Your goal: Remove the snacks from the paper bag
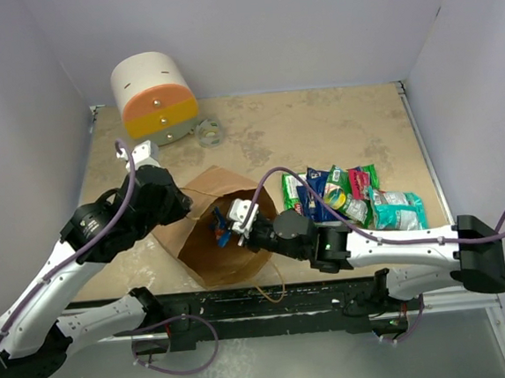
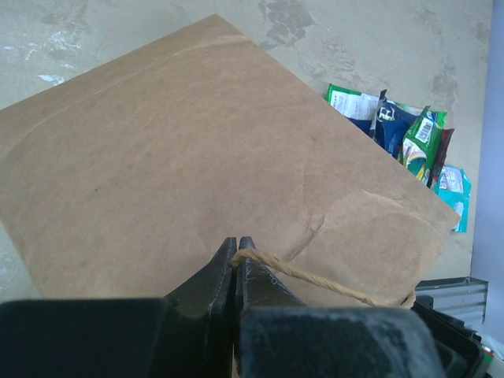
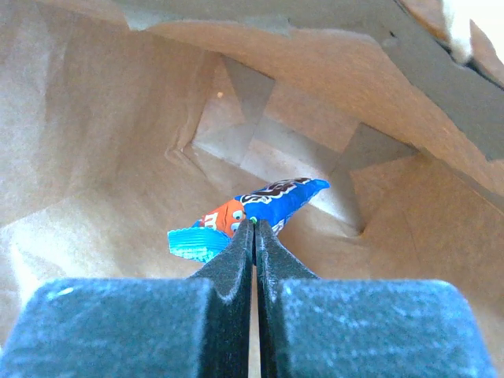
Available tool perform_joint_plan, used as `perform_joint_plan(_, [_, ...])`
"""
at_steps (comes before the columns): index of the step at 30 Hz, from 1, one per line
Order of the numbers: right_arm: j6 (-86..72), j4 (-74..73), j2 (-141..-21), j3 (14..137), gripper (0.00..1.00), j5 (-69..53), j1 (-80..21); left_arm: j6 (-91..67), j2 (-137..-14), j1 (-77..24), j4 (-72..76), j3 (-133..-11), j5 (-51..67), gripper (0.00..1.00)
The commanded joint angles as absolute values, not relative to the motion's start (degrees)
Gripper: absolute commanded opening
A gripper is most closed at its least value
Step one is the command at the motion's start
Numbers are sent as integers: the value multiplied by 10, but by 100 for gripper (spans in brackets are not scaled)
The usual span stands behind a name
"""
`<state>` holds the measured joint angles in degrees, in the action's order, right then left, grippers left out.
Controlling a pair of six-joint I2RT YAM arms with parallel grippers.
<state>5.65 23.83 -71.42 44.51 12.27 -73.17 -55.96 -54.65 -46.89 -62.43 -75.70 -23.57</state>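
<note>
- progress: several snacks [image 1: 351,198] are already out. they lie in a loose overlapping pile on the table [image 1: 318,130], to the right of the paper bag [image 1: 215,263]. i make out green, dark blue, red and teal packets.
- the bag stands tilted in the middle of the table, between the 2 arms, with its mouth turned toward the right arm.
- left arm's fingers [image 2: 237,246] are pressed together on the twisted paper handle [image 2: 315,276] at the bag's rim. i read this as holding the bag in place.
- right arm's fingers [image 3: 254,228] are inside the bag's mouth and pressed together. their tips sit at the near edge of a blue packet [image 3: 272,201] with an orange figure and a pale blue crimped end, and i judge they are pinching that edge.
- this packet is inside, held up off the wall in the right arm's fingers. it is not out yet.
- from the right wrist camera i see no other packet in the bag, though my own fingers block the nearest stretch of the bag wall.
- what is left, as i judge it: draw this 1 packet out through the mouth and set it with the pile. if nothing hides below the fingers, that ends the job.
- the white, orange and yellow cylinder [image 1: 154,96] sits at the far left of the table, well apart from the bag.
</note>
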Motion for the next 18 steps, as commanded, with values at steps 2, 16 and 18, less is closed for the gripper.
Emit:
perform_joint_plan(2, [24,163,-661,466,0,115,-731,-571,-570,-467,-652,-815,-282,0])
perform_joint_plan(16, [23,-69,-582,667,0,177,-732,-585,-698,-442,-717,-935,-358,0])
perform_joint_plan(18, [26,-90,-576,691,0,198,-731,-593,-714,-419,-733,-946,-353,0])
